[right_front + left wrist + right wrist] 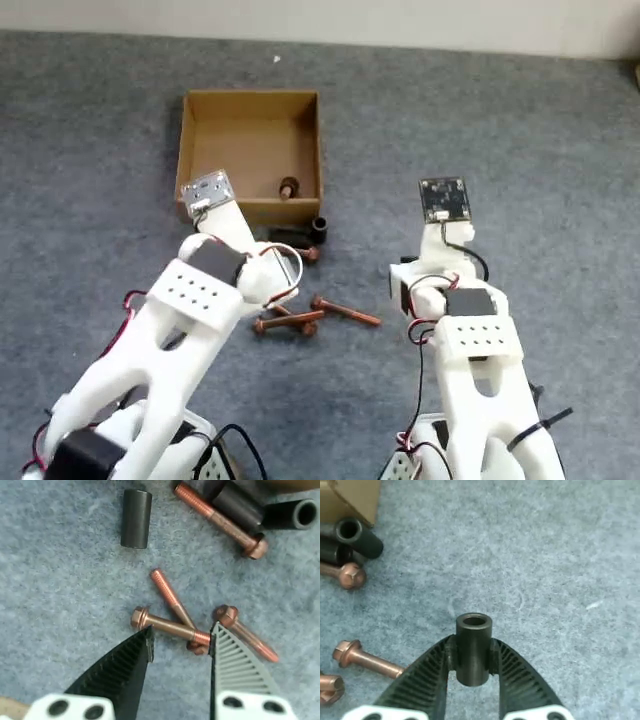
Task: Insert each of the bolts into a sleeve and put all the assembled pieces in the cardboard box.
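My left gripper (pixel 181 635) is open, low over three loose copper bolts. One bolt (pixel 167 625) lies across the gap between its fingers, and another crosses it, while the third lies apart. My right gripper (pixel 472 652) is shut on an upright black sleeve (pixel 474 645) above bare carpet. A loose sleeve (pixel 136 517) lies beyond the bolts. Near the cardboard box (pixel 250 105) lie a loose bolt and two hollow sleeves (pixel 295 514). One assembled piece (pixel 288 187) rests inside the box.
Grey carpet covers the table. The left arm (pixel 200 290) stands just in front of the box, the right arm (pixel 470 330) to its right. Open carpet lies right of the box and beyond the right arm.
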Robot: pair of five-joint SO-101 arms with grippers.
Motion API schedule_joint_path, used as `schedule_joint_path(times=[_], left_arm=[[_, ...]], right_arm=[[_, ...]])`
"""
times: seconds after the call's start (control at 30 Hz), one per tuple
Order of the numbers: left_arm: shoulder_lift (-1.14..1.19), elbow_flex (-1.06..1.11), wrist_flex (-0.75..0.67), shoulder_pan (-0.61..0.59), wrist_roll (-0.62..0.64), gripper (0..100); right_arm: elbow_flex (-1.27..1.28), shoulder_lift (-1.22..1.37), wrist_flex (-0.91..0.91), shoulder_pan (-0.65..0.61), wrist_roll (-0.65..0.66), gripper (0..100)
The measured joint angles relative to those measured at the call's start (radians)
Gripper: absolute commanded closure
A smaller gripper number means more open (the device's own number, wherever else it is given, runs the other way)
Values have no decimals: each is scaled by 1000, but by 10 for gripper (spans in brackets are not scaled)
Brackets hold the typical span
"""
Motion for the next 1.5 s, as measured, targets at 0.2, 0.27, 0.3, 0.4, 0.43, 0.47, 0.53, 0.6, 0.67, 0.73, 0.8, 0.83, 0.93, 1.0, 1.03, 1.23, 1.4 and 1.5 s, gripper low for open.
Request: schedule_joint_path(times=[0.2,0.27,0.3,0.4,0.43,0.47,0.53,0.6,0.67,0.73,0.8,0.83,0.93,1.0,1.03,1.23,1.4,1.5], left_arm=[[178,5,-64,0,31,813],[236,5,-84,0,38,813],[262,5,-95,3,40,813],[322,2,-127,15,40,813],[331,0,-135,15,40,813],[336,-2,-141,12,40,813],[353,-9,-150,20,40,813],[370,-2,-157,38,41,813],[371,0,-157,55,40,813],[374,-17,-141,71,40,813],[374,-54,-97,71,43,813],[374,-77,-66,71,44,813],[374,-137,20,69,44,814],[374,-167,75,69,46,814],[374,-181,98,71,46,814],[374,-232,167,72,-21,818],[374,-233,173,72,-183,818],[374,-233,173,72,-321,818]], right_arm=[[0,0,0,-2,0,995],[0,0,0,-2,0,995],[0,0,0,-2,0,995],[0,0,0,-2,0,995],[0,0,0,-2,0,995],[0,0,0,-2,0,995],[0,0,0,-2,0,995],[0,0,0,-2,0,995],[0,0,0,-2,0,995],[0,0,0,-2,0,995],[0,0,0,-2,0,995],[0,0,0,-2,0,995],[0,0,0,-2,0,995],[0,0,0,-2,0,995],[0,0,0,-2,0,995],[0,0,0,-2,0,995],[0,0,0,31,0,995],[0,0,0,61,0,995]])
